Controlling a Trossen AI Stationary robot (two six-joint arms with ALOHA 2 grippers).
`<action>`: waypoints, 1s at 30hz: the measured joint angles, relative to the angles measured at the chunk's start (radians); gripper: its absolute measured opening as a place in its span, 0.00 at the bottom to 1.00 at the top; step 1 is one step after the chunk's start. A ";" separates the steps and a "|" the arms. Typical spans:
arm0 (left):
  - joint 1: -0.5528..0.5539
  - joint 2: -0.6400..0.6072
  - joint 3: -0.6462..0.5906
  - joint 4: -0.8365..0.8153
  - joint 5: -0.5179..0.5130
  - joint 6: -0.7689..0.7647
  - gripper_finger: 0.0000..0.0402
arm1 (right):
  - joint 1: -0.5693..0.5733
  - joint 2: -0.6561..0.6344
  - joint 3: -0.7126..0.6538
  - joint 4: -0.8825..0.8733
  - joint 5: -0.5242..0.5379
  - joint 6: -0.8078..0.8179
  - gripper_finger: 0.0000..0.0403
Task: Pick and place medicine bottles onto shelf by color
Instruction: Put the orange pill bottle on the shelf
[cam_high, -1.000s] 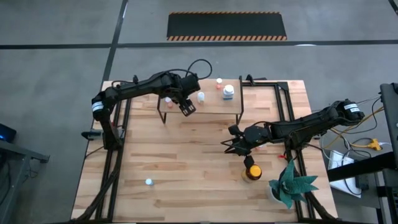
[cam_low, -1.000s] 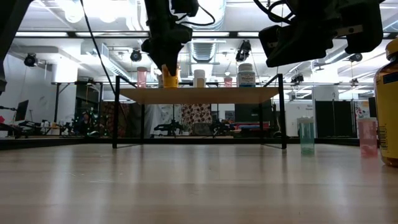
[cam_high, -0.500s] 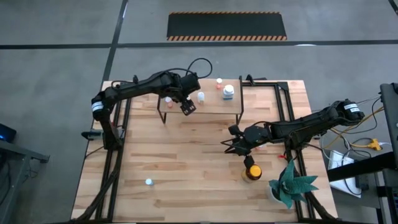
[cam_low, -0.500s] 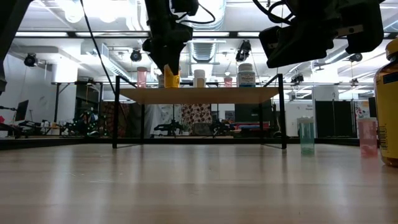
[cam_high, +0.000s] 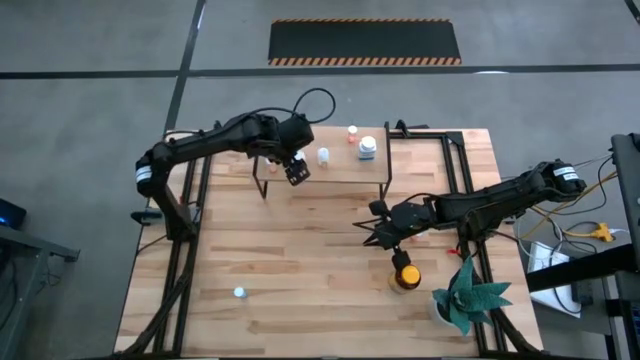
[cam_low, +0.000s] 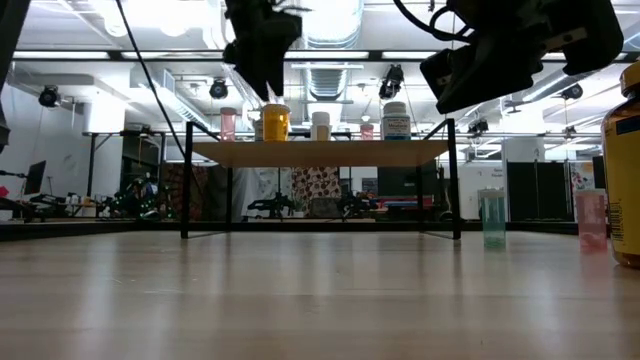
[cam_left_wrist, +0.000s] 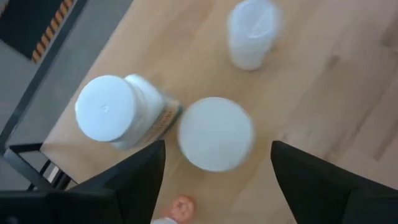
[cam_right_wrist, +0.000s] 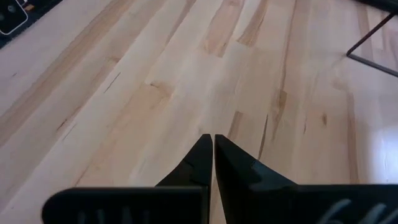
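Note:
The light-wood shelf (cam_high: 340, 172) stands at the table's far middle on thin black legs. On it stand a yellow bottle (cam_low: 275, 122), two pink vials (cam_low: 229, 124), a white vial (cam_low: 320, 125) and two white-capped labelled bottles (cam_low: 396, 120). My left gripper (cam_low: 262, 60) hangs open just above the yellow bottle. In the left wrist view a round white cap (cam_left_wrist: 216, 133) lies between its spread fingers (cam_left_wrist: 134, 180). My right gripper (cam_high: 372, 233) is shut and empty over the table's middle right. A large amber bottle (cam_high: 404, 276) stands on the table near it.
A green spiky plant (cam_high: 468, 295) stands at the near right corner. A small pale vial (cam_high: 239, 293) stands alone at the near left. In the low view a pale-blue vial (cam_low: 492, 218) and a pink vial (cam_low: 592, 220) stand on the table at the right.
My left gripper has let go of the yellow bottle and gone up clear of it, shifting a little toward the table's left edge. The yellow bottle stays upright on the shelf. My right gripper has turned a little, nearly in place.

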 joint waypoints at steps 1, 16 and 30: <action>-0.008 -0.009 0.000 0.003 0.001 0.013 0.68 | 0.000 0.000 0.001 -0.002 0.000 0.000 0.02; -0.161 -0.033 -0.156 0.183 0.002 0.130 0.39 | 0.000 0.000 0.001 0.000 0.017 -0.014 0.02; -0.128 -0.033 -0.207 0.189 -0.182 0.125 0.12 | 0.000 0.000 0.001 0.000 0.017 -0.008 0.02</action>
